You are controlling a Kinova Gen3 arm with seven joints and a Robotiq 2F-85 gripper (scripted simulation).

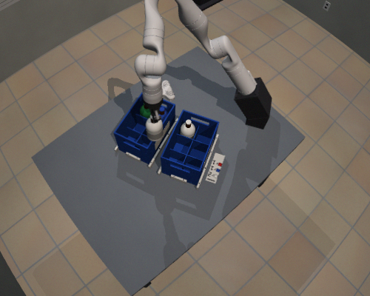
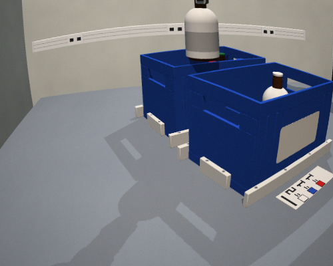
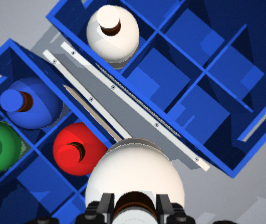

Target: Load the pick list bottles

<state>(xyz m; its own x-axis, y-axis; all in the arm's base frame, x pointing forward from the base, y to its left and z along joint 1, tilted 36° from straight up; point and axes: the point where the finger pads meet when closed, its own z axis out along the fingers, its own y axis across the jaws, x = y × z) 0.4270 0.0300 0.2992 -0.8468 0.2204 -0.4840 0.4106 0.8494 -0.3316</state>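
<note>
My gripper (image 1: 155, 118) (image 2: 201, 2) (image 3: 135, 204) is shut on the neck of a white bottle (image 1: 154, 130) (image 2: 202, 23) (image 3: 134, 172). The bottle hangs upright above the left crate (image 1: 132, 149) (image 2: 159, 103), near its wall facing the other crate. In that crate stand a red bottle (image 3: 84, 145), a blue bottle (image 1: 162, 110) (image 3: 41, 102) and a green bottle (image 1: 145, 111) (image 3: 3, 149). The right crate (image 1: 177, 172) (image 2: 222, 143) holds one white bottle (image 1: 188, 130) (image 2: 276, 94) (image 3: 115, 42) upright in a corner. The pick list (image 1: 215, 168) (image 2: 293, 197) reads white 2, blue 1, red 1.
Low white rails (image 1: 198, 181) (image 2: 286, 173) (image 3: 113, 87) edge both crates, with a narrow gap between the crates. Several cells of the right crate are empty. A white part of my arm shows behind the left crate.
</note>
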